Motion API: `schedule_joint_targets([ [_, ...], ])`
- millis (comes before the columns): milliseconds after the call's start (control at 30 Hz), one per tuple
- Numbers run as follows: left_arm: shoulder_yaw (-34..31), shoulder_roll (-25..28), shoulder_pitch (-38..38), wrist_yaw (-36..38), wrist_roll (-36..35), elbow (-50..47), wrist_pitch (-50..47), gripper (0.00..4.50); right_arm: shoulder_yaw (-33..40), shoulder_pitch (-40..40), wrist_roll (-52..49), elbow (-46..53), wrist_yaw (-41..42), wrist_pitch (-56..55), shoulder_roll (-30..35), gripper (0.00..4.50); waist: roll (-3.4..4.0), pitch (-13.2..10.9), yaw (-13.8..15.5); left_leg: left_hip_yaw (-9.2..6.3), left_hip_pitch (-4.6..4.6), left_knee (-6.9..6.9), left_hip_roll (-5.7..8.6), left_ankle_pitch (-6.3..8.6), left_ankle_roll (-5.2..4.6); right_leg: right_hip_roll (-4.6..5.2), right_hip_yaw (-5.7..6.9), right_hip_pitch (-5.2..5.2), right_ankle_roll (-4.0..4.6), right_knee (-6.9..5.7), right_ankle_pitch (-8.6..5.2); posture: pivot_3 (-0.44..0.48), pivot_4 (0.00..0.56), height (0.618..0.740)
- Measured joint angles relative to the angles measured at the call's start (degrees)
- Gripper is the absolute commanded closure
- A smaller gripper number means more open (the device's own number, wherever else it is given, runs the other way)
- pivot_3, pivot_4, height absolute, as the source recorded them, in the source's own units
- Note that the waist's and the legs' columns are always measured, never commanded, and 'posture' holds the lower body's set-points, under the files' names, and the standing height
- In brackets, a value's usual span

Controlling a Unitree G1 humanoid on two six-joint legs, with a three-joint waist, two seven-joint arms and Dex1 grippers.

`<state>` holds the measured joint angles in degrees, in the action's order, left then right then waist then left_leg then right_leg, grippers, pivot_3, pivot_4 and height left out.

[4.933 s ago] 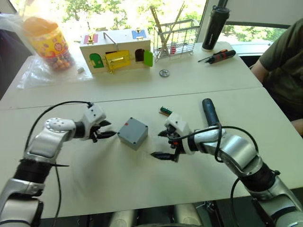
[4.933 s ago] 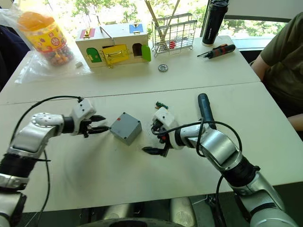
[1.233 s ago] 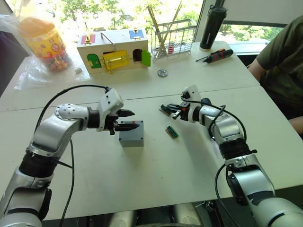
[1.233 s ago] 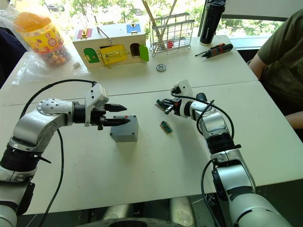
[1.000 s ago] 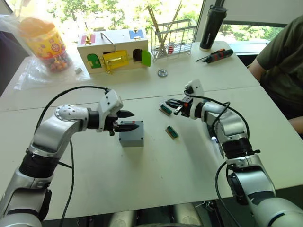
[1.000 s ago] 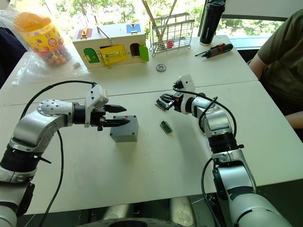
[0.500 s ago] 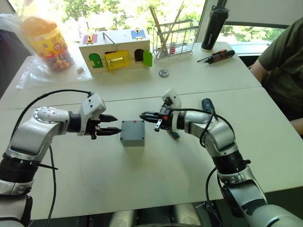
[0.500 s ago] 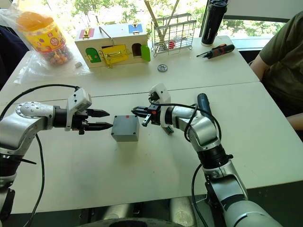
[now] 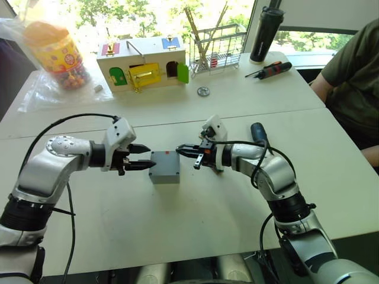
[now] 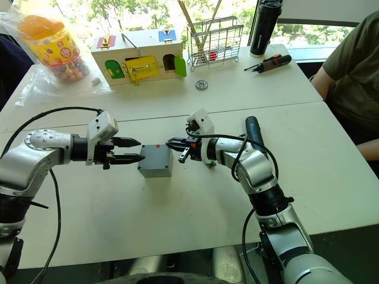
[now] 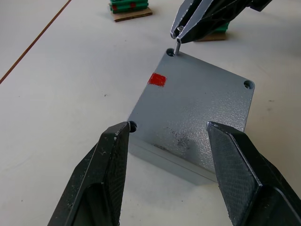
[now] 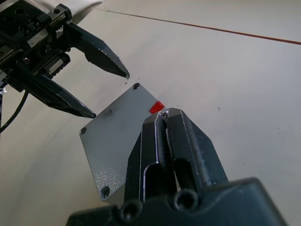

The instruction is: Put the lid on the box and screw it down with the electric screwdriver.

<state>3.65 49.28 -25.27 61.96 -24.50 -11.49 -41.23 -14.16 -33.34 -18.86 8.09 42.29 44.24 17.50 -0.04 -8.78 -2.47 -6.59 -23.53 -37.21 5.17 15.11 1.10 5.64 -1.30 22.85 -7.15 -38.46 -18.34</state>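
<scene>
Left eye view: bench [image 9: 177, 231] carrying box [image 9: 164, 167] at centre, between both arms. Lid [image 11: 195, 110] already seated on box, corner holes showing. Electric screwdriver [image 9: 258, 132] lying untouched on bench behind right arm. Left pincer [image 9: 141, 157] released, fingers spread just beside box's left face, apparently bracing. Right pincer [image 11: 188, 29] clenched on small screw [image 11: 177, 45], tip at corner hole near red mark [image 11: 157, 79]. Step judged: loading screws. Next: drop screw upright, release, fetch driver.
</scene>
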Motion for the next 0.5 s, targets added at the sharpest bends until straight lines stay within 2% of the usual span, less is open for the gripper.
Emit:
schedule_joint_targets([
  [500,0.1,-1.0,-0.1,-0.2,0.1,0.0,0.0,1.83,-0.2,0.0,0.6,-3.2,-0.9,-2.2,-0.6,4.46,0.0,0.0,0.0,0.0,0.0,0.0,0.0,0.0,0.0,0.0,0.0,0.0,0.0,0.0,0.0,0.0,0.15,0.74],
])
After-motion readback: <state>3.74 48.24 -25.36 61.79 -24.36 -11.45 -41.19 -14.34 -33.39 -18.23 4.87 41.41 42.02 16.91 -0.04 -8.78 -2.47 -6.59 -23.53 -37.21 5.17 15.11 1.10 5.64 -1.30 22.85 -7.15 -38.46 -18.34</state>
